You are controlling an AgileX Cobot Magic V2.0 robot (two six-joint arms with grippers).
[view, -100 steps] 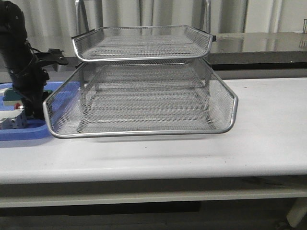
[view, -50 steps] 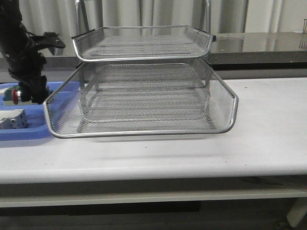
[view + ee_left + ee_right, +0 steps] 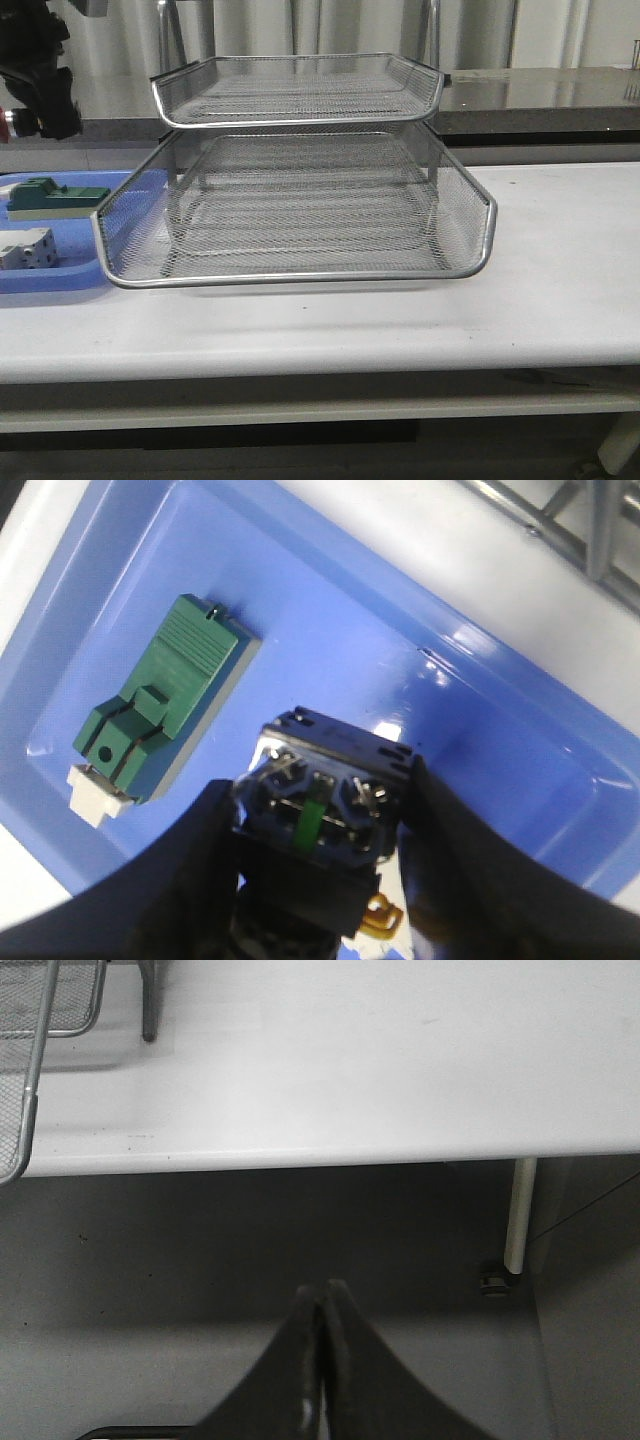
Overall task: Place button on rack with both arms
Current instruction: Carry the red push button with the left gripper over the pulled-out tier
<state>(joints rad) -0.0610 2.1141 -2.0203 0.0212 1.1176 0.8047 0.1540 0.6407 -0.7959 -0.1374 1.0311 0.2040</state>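
Left end effector (image 3: 315, 825) is gripping the button (image 3: 325, 800) between its fingers (image 3: 195, 850), hanging in open air above the blue tray (image 3: 480, 680). At ten o'clock in the front view, that end effector (image 3: 40, 105) is sitting clear of the rack (image 3: 300, 190), outside its left edge. Only the wrist camera is showing the button's metal terminals, with the green block (image 3: 160, 705) lying apart in the tray. Right end effector (image 3: 322, 1360) is hanging pinched together beyond the desk (image 3: 400, 1060) edge, over the floor (image 3: 300, 1240).
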